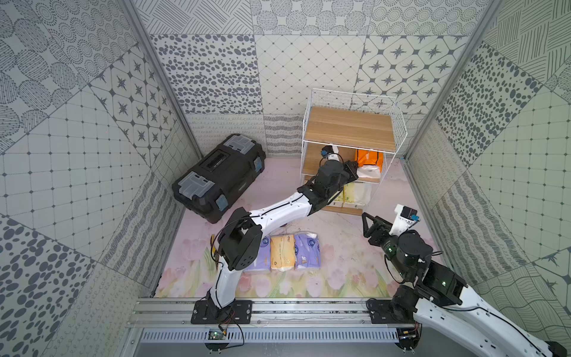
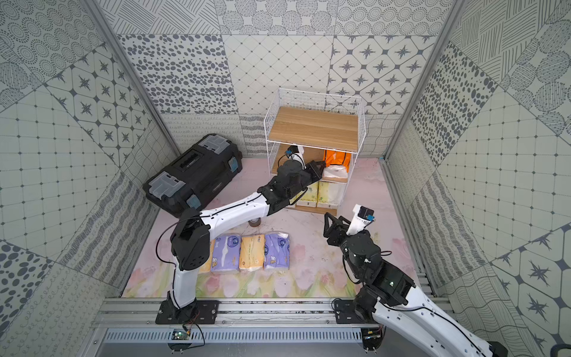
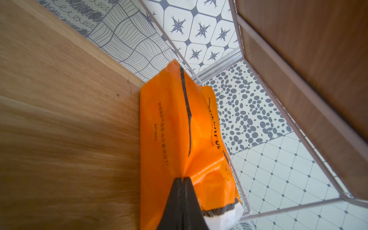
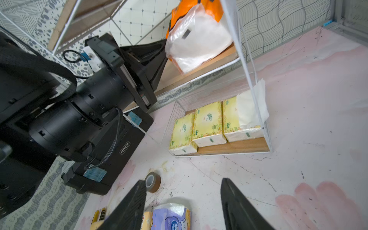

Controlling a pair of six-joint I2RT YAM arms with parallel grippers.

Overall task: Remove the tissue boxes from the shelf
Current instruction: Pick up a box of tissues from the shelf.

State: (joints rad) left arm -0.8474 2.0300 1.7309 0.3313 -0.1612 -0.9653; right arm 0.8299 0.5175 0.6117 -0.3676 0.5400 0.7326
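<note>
The white wire shelf stands at the back. A bright orange tissue box lies on its middle board. My left gripper reaches into that tier, shut, pinching a fold of the orange wrapper at its tips. Three pale yellow-green tissue boxes sit side by side on the bottom board. Lavender and pale orange tissue boxes lie in a row on the floor. My right gripper hangs open above the floor, holding nothing.
A big black toolbox lies left of the shelf. A small brown tape roll stands on the floor near my left forearm. The metal rail carrying both arm bases runs along the front. Patterned walls close in on three sides.
</note>
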